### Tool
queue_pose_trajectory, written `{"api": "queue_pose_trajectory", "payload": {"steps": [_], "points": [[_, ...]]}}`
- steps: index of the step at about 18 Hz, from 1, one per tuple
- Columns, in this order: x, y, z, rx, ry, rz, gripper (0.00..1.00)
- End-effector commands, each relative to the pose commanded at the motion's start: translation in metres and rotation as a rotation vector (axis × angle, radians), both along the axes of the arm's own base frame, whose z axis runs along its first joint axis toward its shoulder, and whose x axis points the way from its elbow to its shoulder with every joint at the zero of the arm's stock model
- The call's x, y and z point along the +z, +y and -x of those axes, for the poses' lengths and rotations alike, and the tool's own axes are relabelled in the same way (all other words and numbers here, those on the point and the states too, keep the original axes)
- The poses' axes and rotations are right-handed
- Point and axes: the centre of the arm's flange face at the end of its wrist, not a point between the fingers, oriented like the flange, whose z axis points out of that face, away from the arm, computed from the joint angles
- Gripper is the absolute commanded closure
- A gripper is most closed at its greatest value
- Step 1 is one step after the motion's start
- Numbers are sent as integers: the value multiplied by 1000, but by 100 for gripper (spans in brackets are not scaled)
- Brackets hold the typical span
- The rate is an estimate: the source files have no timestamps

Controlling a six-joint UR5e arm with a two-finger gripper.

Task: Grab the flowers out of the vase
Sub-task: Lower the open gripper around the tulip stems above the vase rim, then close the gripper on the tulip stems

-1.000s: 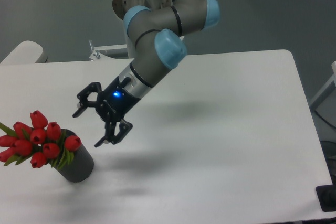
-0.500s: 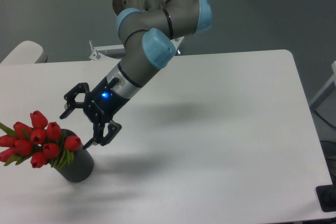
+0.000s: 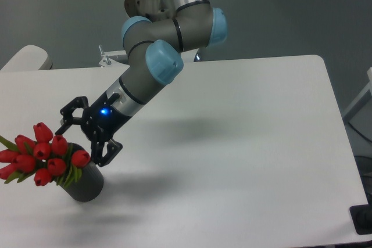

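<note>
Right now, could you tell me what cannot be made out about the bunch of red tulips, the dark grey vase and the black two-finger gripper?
- The red tulips: the stems are hidden inside the dark grey cylindrical vase; the leftmost buds and a leaf are cut off by the left edge.
- The vase's opening and rim are covered by buds and leaves.
- The black two-finger gripper is open; one view cannot settle whether its fingers touch the tulips.

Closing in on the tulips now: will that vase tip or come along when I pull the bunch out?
Possibly. The flowers lean left, well past the rim of the vase, so an angled pull may tip it. The vase looks short and thick-walled, probably fairly stable. The open gripper is near the buds; they may crush, so grasp lower if reachable.
</note>
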Motion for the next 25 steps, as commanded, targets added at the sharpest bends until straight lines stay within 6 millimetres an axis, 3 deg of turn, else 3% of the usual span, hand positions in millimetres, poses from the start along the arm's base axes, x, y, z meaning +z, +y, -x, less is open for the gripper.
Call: {"api": "queue_pose_trajectory", "payload": {"steps": [10,11,14,16,25], "points": [[-6,11,-15,-31,6,-7,0],[-6,10,-15,-29,11,-5,3],[-6,11,-14,-29,14,-6,36],[-7,12,-13,-29,20,-13,45],[0,14,-11,-29,33,-29,56]]}}
